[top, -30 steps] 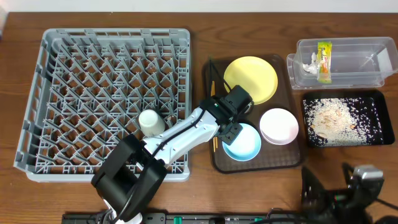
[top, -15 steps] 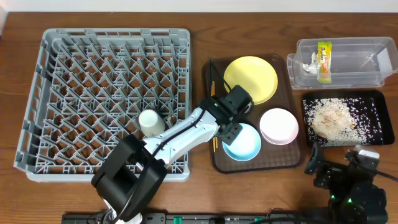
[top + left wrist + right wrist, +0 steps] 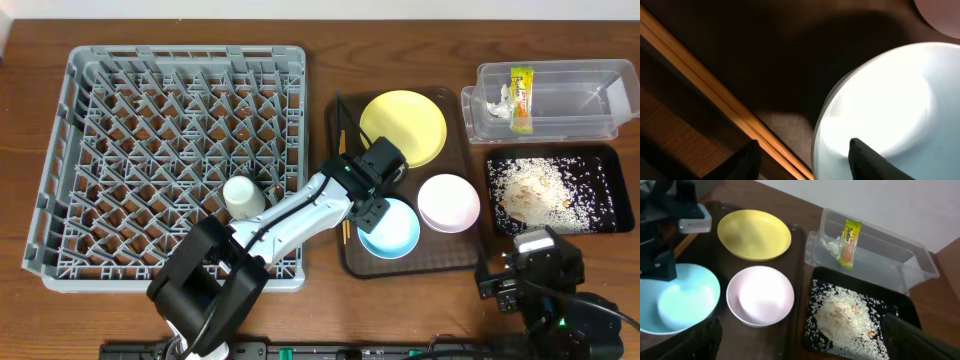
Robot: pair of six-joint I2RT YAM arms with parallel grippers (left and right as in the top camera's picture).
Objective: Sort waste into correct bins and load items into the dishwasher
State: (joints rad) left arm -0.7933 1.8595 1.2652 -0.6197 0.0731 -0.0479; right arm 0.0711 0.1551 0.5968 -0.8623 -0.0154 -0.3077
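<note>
Right gripper (image 3: 800,322) shifted at lower right, fingers wide, empty. Left gripper (image 3: 804,150) straddles light blue bowl (image 3: 890,100) rim, unclamped; next: clamp, lift to dish rack (image 3: 180,150).

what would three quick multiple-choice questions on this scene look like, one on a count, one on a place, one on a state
1. How many bowls sit on the brown serving tray?
A) one
B) two
C) three

2. Where is the small white cup?
A) in the grey dish rack
B) on the brown serving tray
C) inside a bowl

3. How is the right end effector?
A) shut tight
B) shut on a bowl
C) open, gripping nothing

Key:
1 B, a light blue bowl and a white bowl are the only bowls there.
2 A, the cup stands among the rack's pegs.
3 C, its fingers stand wide apart in the right wrist view, away from every object.
</note>
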